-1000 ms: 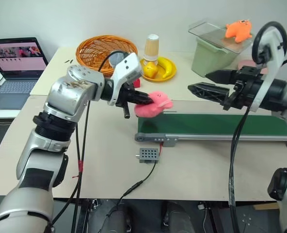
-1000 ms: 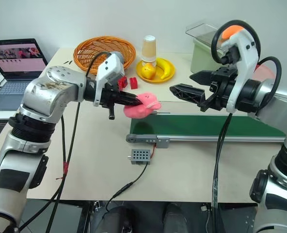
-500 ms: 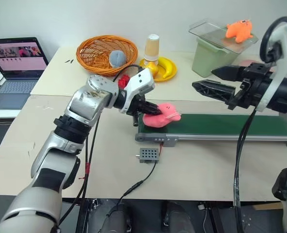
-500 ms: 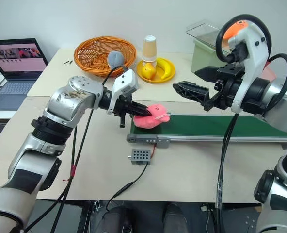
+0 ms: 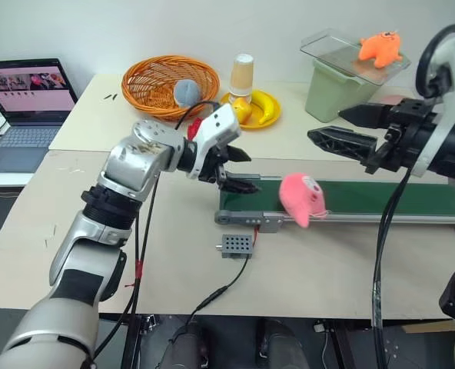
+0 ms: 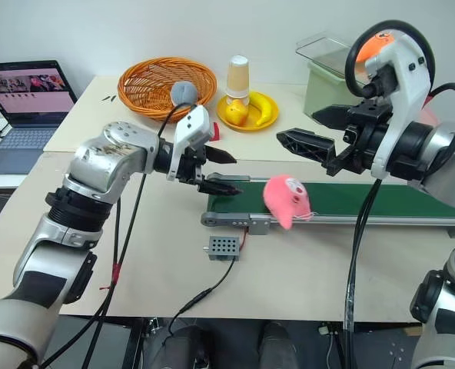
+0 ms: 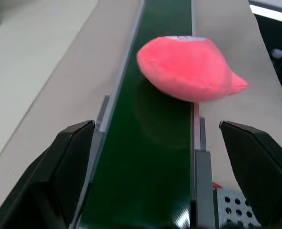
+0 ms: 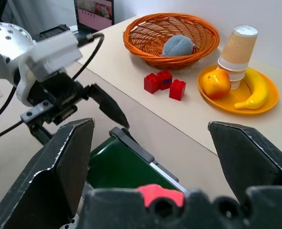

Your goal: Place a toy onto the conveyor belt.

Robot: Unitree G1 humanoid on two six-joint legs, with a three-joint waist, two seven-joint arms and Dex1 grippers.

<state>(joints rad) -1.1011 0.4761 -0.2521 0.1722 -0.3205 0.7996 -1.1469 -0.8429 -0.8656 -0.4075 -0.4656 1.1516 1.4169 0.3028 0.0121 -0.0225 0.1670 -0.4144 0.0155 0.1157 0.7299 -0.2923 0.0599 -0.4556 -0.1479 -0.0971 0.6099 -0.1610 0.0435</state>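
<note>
The left claw (image 5: 239, 171) hangs open and empty over the left end of the conveyor belt (image 5: 366, 197). Just right of it, the pink plush toy (image 5: 300, 197) lies on the belt, overhanging its near edge. Above the belt's right part, the right claw (image 5: 333, 129) is spread wide, empty.

Probably a robotics lab, tabletop conveyor belt (image 5: 381, 197), laptop (image 5: 26, 96), loose cabling

A pink toy (image 5: 300, 197) lies on the dark green conveyor belt (image 5: 381, 197), near an orange basket (image 5: 166, 78).
</note>
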